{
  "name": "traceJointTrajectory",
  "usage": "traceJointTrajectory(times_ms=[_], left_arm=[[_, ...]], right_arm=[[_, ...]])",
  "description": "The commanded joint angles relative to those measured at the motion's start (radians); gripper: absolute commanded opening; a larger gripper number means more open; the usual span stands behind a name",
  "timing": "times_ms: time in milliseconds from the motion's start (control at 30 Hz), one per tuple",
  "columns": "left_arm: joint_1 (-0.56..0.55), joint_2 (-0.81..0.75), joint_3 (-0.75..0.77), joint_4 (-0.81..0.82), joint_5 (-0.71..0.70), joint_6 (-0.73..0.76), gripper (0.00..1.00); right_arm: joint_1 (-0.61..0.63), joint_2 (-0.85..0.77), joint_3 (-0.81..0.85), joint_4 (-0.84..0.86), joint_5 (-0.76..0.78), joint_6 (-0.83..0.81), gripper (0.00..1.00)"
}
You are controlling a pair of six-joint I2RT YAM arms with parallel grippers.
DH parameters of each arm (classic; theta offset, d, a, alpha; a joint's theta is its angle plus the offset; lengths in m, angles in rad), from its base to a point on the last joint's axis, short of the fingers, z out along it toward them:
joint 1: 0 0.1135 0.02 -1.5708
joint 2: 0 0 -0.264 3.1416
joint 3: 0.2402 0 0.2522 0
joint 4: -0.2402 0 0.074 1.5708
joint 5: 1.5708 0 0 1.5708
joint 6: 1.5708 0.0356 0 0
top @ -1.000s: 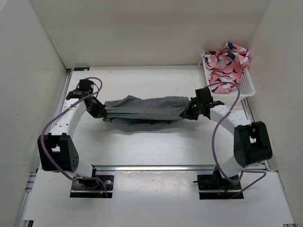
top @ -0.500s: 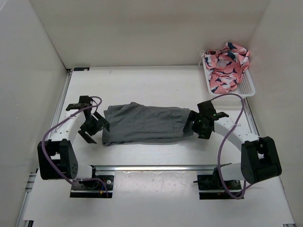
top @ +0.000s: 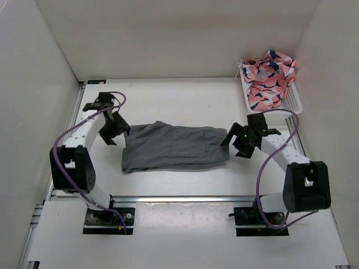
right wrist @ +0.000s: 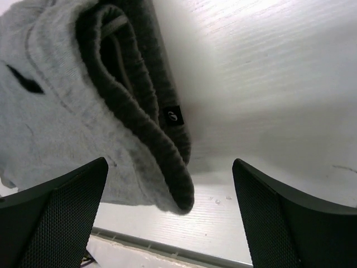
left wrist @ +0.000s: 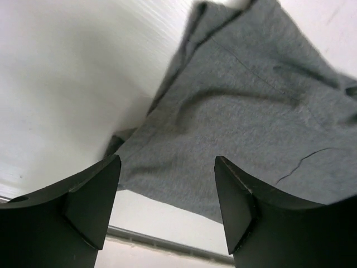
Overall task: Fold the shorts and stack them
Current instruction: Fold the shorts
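Left gripper and right gripper have withdrawn, jaws spread, flanking the shorts.

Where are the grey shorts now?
In the top view the shorts lie flat at the middle of the table, between the open left gripper and the open right gripper, held by neither.

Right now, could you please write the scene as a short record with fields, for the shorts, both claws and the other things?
shorts: dark grey, one pair, lying flat on the table between the two claws
left claw: open, empty, just off the shorts' left end
right claw: open, empty, just off the right end, facing the waistband
basket: white, far right corner
basket content: pink patterned cloth, crumpled
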Motion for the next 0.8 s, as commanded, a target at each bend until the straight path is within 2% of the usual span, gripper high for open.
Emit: traceJointTrajectory(times_ms=[0,67,267,333,433,567,633,700,767], left_arm=[[-0.064,0.073,0.105,0.030,0.016,0.063,0.79],[-0.087,0.159,0.148,0.030,-0.023,0.072,0.81],[-0.087,0.294,0.280,0.021,-0.108,0.071,0.81],[-0.087,0.354,0.326,0.021,-0.129,0.071,0.77],[-0.073,0.438,0.378,0.000,-0.158,0.071,0.60],[-0.073,0.503,0.427,0.009,-0.149,0.071,0.58],[-0.073,0.538,0.446,0.009,-0.140,0.071,0.67],[-0.073,0.562,0.481,0.009,-0.128,0.071,0.67],[-0.073,0.583,0.499,0.009,-0.119,0.081,0.54]], right_arm=[[-0.001,0.057,0.045,0.063,-0.047,-0.068,0.92],[-0.001,0.105,0.071,0.073,-0.082,-0.094,0.91],[-0.001,0.222,0.097,0.119,-0.133,-0.103,0.77],[-0.001,0.234,0.097,0.131,-0.142,-0.103,0.75],[-0.001,0.243,0.097,0.131,-0.132,-0.103,0.75],[-0.001,0.243,0.097,0.131,-0.122,-0.103,0.75],[-0.001,0.243,0.097,0.131,-0.122,-0.103,0.75],[-0.001,0.243,0.097,0.131,-0.122,-0.103,0.75],[-0.001,0.252,0.106,0.131,-0.122,-0.103,0.75]])
